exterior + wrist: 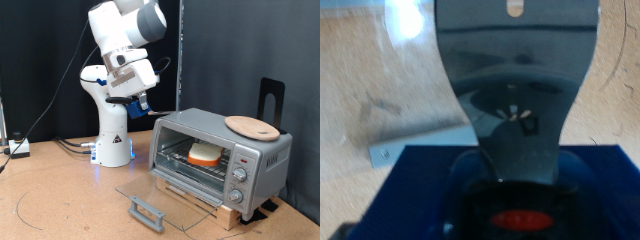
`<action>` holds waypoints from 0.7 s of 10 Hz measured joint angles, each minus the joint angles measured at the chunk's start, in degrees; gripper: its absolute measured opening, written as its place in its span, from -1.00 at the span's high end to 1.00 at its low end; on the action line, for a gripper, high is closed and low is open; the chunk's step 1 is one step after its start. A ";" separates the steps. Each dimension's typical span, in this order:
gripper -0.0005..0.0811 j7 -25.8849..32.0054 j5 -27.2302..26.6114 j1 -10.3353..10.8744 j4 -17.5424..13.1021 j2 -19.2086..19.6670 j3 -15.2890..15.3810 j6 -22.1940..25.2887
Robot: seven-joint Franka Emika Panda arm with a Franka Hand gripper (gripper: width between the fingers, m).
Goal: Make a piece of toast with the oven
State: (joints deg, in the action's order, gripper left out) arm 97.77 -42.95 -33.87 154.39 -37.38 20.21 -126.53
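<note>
A white robot arm stands at the exterior view's left, its gripper (141,103) raised in the air, close to the oven (220,160). Its fingers hold a dark metal spatula between them. The silver oven sits at the exterior view's right with its glass door (160,197) folded down flat. The piece of toast (206,154) rests inside on the rack. A round wooden plate (251,126) lies on the oven's top. The wrist view shows a blurred dark metal shape.

toast (206,154) in oven (262,156), plate (251,126) on top
</note>
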 joint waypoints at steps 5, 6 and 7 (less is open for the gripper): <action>0.02 -19.59 -3.05 2.14 -0.67 -4.38 1.70 19.02; 0.02 -23.09 -3.05 2.24 0.21 -6.83 3.14 19.08; 0.02 -22.13 -3.05 2.23 0.22 -6.62 3.03 19.07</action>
State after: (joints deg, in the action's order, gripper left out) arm 75.65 -46.00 -31.64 154.61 -43.99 23.24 -107.46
